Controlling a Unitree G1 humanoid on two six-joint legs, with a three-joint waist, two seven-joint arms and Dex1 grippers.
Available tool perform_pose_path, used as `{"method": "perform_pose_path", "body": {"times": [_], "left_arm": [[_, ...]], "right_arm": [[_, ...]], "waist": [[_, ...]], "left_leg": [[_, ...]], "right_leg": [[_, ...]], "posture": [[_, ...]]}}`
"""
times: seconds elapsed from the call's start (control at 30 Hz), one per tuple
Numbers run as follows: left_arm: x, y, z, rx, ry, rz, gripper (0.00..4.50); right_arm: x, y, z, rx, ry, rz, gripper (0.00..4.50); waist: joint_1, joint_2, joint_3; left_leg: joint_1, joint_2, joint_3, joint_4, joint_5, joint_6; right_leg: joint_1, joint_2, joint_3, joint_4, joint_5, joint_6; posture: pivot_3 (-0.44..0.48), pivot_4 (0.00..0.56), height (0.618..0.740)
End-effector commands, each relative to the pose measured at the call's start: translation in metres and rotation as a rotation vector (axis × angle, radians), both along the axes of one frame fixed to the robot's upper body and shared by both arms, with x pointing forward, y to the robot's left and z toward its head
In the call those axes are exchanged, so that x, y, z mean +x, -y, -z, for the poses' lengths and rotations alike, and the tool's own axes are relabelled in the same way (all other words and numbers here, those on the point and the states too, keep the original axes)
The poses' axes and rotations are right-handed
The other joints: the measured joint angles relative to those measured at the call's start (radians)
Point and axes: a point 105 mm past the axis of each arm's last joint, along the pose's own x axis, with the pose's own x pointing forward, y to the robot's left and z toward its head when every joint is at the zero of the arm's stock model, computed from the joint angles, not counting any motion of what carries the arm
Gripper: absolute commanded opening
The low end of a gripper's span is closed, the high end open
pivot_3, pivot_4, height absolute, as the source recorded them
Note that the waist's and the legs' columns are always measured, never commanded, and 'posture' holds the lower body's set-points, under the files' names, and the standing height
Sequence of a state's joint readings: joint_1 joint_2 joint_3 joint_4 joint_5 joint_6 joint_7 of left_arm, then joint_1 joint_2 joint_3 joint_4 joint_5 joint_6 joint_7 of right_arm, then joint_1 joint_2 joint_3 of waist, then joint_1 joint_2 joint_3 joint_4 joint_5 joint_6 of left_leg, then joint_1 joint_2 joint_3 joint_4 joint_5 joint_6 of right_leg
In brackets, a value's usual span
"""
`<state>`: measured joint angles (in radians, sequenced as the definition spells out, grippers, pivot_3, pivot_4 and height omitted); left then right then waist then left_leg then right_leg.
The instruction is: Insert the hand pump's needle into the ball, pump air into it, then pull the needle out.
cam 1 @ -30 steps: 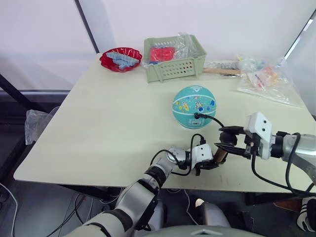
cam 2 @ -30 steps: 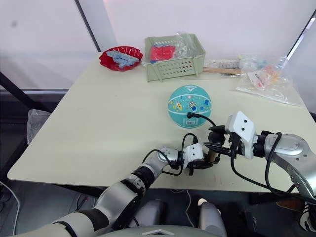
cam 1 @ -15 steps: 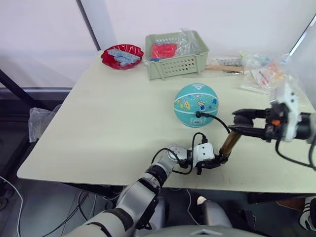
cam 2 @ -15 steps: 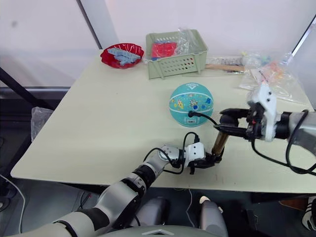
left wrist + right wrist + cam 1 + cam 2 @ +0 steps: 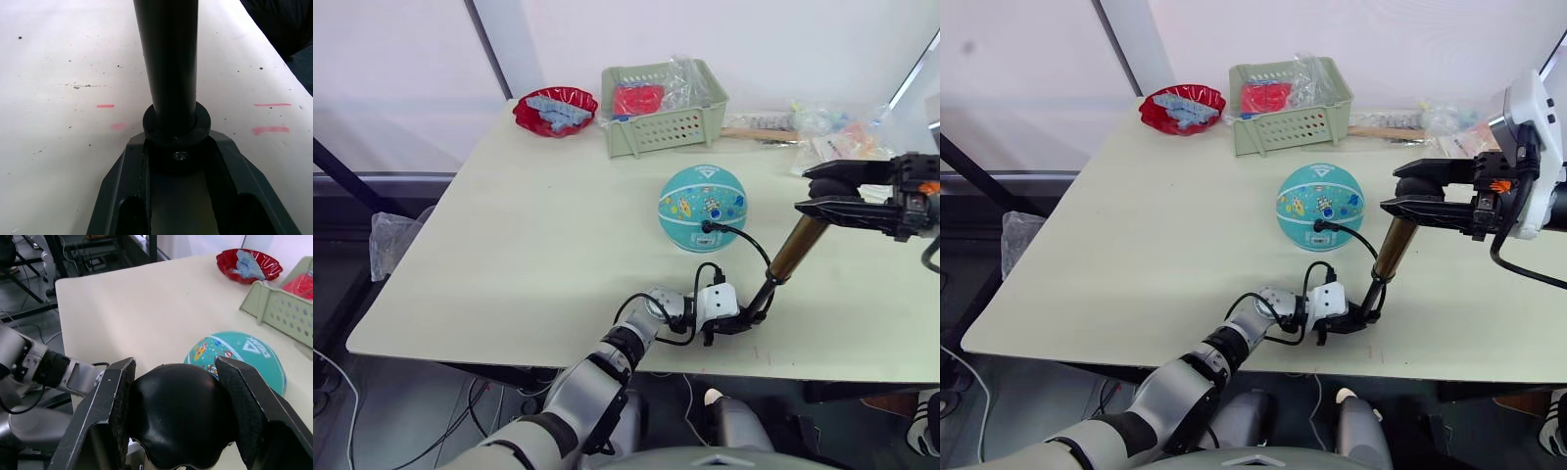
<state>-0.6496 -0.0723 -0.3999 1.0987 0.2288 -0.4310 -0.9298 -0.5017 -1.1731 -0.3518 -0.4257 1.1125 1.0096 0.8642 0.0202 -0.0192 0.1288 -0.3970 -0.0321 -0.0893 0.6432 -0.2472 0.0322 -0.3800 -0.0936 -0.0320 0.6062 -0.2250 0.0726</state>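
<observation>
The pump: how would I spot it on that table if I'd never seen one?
Start at the teal ball mid-table. A thin black hose runs from it toward the near edge, to a slanting brass-gold tube, the hand pump. It alone is held at both ends, between fingers.

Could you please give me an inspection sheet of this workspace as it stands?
Surface: pale table, faint red marks near its front edge.
Job's things: ball with hose plugged in; hand pump tilted, handle end raised.
Clutter: red bowl, green basket, plastic bags.
Grippers: left gripper clamps the pump's base; right gripper grips the handle.
Cables: black wire at the left wrist.
Surroundings: floor cables.
</observation>
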Motion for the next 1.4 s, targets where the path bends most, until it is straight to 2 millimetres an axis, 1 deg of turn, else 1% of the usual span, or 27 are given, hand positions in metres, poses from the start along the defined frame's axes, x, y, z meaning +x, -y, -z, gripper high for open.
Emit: {"method": "perform_pose_path", "body": {"times": [0.03, 0.1, 0.17, 0.23, 0.3, 0.43, 0.5, 0.63, 0.7, 0.73, 0.83, 0.9, 1.0, 1.03, 1.17, 1.23, 1.33, 1.4], "left_arm": [[-0.041, -0.052, 0.078, 0.311, -0.219, -0.005, 1.10], [-0.041, -0.052, 0.078, 0.311, -0.219, -0.006, 1.10], [-0.040, -0.052, 0.077, 0.311, -0.217, -0.008, 1.10], [-0.040, -0.052, 0.077, 0.311, -0.216, -0.009, 1.10], [-0.040, -0.052, 0.078, 0.312, -0.214, -0.010, 1.10], [-0.040, -0.053, 0.078, 0.312, -0.213, -0.011, 1.10], [-0.041, -0.053, 0.078, 0.313, -0.213, -0.012, 1.10], [-0.041, -0.054, 0.078, 0.313, -0.212, -0.012, 1.10], [-0.040, -0.054, 0.078, 0.312, -0.211, -0.012, 1.10], [-0.041, -0.053, 0.078, 0.312, -0.211, -0.011, 1.10], [-0.041, -0.053, 0.078, 0.311, -0.211, -0.009, 1.10], [-0.041, -0.053, 0.078, 0.312, -0.211, -0.009, 1.10], [-0.040, -0.054, 0.078, 0.314, -0.211, -0.012, 1.10], [-0.039, -0.054, 0.078, 0.314, -0.211, -0.013, 1.10], [-0.039, -0.054, 0.078, 0.314, -0.211, -0.014, 1.10], [-0.039, -0.054, 0.078, 0.314, -0.212, -0.014, 1.10], [-0.039, -0.054, 0.077, 0.314, -0.212, -0.013, 1.10], [-0.039, -0.054, 0.077, 0.314, -0.212, -0.012, 1.10]], "right_arm": [[-0.004, 0.006, -0.025, 0.040, 0.119, 0.032, 2.09], [-0.004, 0.006, -0.012, 0.018, 0.077, 0.030, 2.09], [-0.001, 0.009, 0.008, -0.027, 0.044, 0.051, 2.09], [0.000, 0.010, 0.024, -0.020, -0.002, 0.056, 2.09], [0.001, 0.011, 0.046, -0.048, -0.044, 0.066, 2.09], [0.004, 0.011, 0.074, -0.064, -0.076, 0.088, 2.09], [0.005, 0.009, 0.091, -0.041, -0.103, 0.099, 2.09], [0.002, 0.002, 0.132, -0.061, -0.148, 0.098, 2.09], [0.001, -0.001, 0.144, -0.058, -0.159, 0.097, 2.09], [0.001, -0.002, 0.151, -0.064, -0.160, 0.100, 2.09], [0.002, 0.001, 0.164, -0.099, -0.143, 0.111, 2.09], [0.003, 0.002, 0.163, -0.095, -0.125, 0.112, 2.09], [0.005, 0.002, 0.151, -0.061, -0.092, 0.113, 2.09], [0.007, 0.002, 0.144, -0.046, -0.076, 0.114, 2.09], [0.012, 0.005, 0.104, 0.006, 0.012, 0.101, 2.09], [0.012, 0.006, 0.082, 0.029, 0.047, 0.093, 2.09], [0.011, 0.008, 0.063, 0.046, 0.069, 0.083, 2.09], [0.011, 0.009, 0.058, 0.050, 0.069, 0.082, 2.09]], "waist": [[0.000, 0.000, 0.000], [0.001, -0.001, 0.000], [0.001, -0.002, -0.001], [0.001, -0.005, -0.004], [0.000, -0.006, -0.006], [-0.003, -0.007, -0.009], [-0.003, -0.008, -0.010], [-0.003, -0.009, -0.012], [-0.003, -0.012, -0.014], [-0.003, -0.011, -0.014], [-0.003, -0.012, -0.015], [-0.004, -0.011, -0.016], [-0.003, -0.011, -0.016], [-0.004, -0.011, -0.016], [-0.004, -0.008, -0.012], [-0.002, -0.002, -0.006], [-0.001, -0.002, -0.005], [-0.001, -0.002, -0.004]], "left_leg": [[0.000, 0.000, 0.000, 0.000, 0.000, 0.000], [0.000, 0.000, 0.000, 0.000, 0.000, 0.000], [0.000, 0.000, 0.000, 0.000, 0.000, 0.000], [0.001, 0.000, 0.000, 0.000, 0.000, 0.000], [0.001, 0.000, 0.000, 0.000, 0.000, 0.000], [0.003, 0.000, 0.000, 0.000, 0.000, 0.000], [0.003, 0.001, 0.000, 0.000, 0.000, 0.000], [0.003, 0.001, 0.000, 0.000, 0.000, 0.000], [0.003, 0.001, 0.000, 0.000, 0.000, 0.000], [0.004, 0.001, 0.000, 0.000, 0.000, 0.000], [0.004, 0.001, 0.000, 0.000, 0.000, 0.000], [0.004, 0.001, 0.000, 0.000, 0.000, -0.001], [0.004, 0.001, 0.000, 0.000, 0.000, 0.000], [0.004, 0.001, 0.000, 0.000, 0.000, 0.000], [0.004, 0.001, 0.000, 0.000, 0.000, 0.000], [0.003, 0.001, 0.000, 0.001, 0.000, 0.000], [0.003, 0.000, 0.000, 0.001, 0.000, 0.000], [0.002, 0.000, 0.000, 0.001, 0.001, 0.002]], "right_leg": [[0.000, 0.000, 0.000, 0.000, 0.000, 0.000], [0.000, 0.000, 0.000, 0.000, 0.000, 0.000], [0.000, 0.000, 0.000, 0.000, 0.000, 0.000], [0.000, 0.001, -0.001, 0.000, 0.000, 0.000], [0.001, 0.004, -0.001, 0.000, 0.000, 0.000], [0.001, 0.003, 0.000, 0.000, 0.000, 0.000], [0.002, 0.003, 0.000, 0.000, 0.000, 0.000], [0.002, 0.004, 0.000, 0.000, 0.000, 0.000], [0.002, 0.005, 0.000, 0.000, 0.000, 0.000], [0.002, 0.005, 0.000, 0.000, 0.000, 0.000], [0.002, 0.005, 0.000, 0.000, 0.000, 0.000], [0.002, 0.005, 0.000, 0.000, 0.000, 0.000], [0.002, 0.006, 0.000, 0.000, 0.000, 0.000], [0.002, 0.006, 0.000, 0.001, 0.000, 0.000], [0.002, 0.005, 0.000, 0.001, 0.000, 0.000], [0.002, 0.005, 0.000, 0.000, 0.000, 0.000], [0.002, 0.005, 0.000, 0.001, 0.000, 0.000], [0.002, 0.005, -0.001, 0.001, 0.000, 0.000]], "posture": [[0.000, 0.150, 0.737], [0.000, 0.150, 0.737], [0.000, 0.150, 0.737], [0.000, 0.150, 0.737], [0.000, 0.150, 0.737], [0.000, 0.150, 0.737], [0.000, 0.150, 0.737], [0.000, 0.150, 0.737], [0.000, 0.150, 0.737], [0.000, 0.150, 0.737], [0.000, 0.150, 0.737], [0.000, 0.150, 0.737], [0.000, 0.150, 0.737], [0.000, 0.150, 0.737], [0.000, 0.150, 0.737], [0.000, 0.150, 0.737], [0.000, 0.150, 0.737], [0.000, 0.150, 0.737]]}}
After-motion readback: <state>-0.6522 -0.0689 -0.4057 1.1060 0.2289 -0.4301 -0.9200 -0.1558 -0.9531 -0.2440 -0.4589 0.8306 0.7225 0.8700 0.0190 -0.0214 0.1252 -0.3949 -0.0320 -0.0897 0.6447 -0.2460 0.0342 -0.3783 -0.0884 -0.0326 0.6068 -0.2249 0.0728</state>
